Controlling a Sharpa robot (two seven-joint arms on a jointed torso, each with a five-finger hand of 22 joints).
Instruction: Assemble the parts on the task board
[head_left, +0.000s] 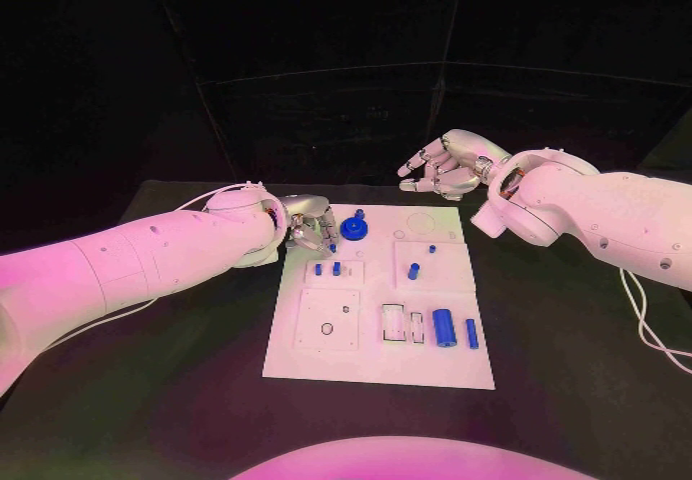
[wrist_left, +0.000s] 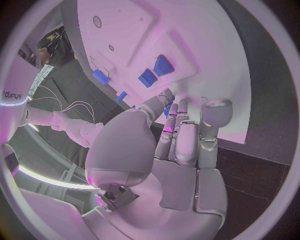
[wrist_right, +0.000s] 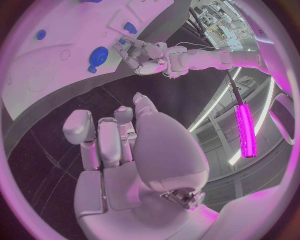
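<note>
Black table (head_left: 173, 400) is carrying the white task board (head_left: 433, 370), lying flat at centre. Left hand (head_left: 306, 228) is reaching over the board's far left corner, fingers (wrist_left: 178, 132) curling down by a small blue part (head_left: 333, 247); whether it is pinching that part cannot be told. A blue gear-like part (head_left: 356, 232) is sitting just beside the hand, and two short blue pegs (head_left: 327, 268) are standing close below it. Right hand (head_left: 450, 165) is hovering beyond the board's far edge, fingers loosely curled, holding nothing. Two blue cylinders (head_left: 456, 330) are lying near the board's right side.

Risk, as judged: the crowded fingers may be knocking the gear or pegs aside, or a weak pinch may be dropping the part off the board.
</note>
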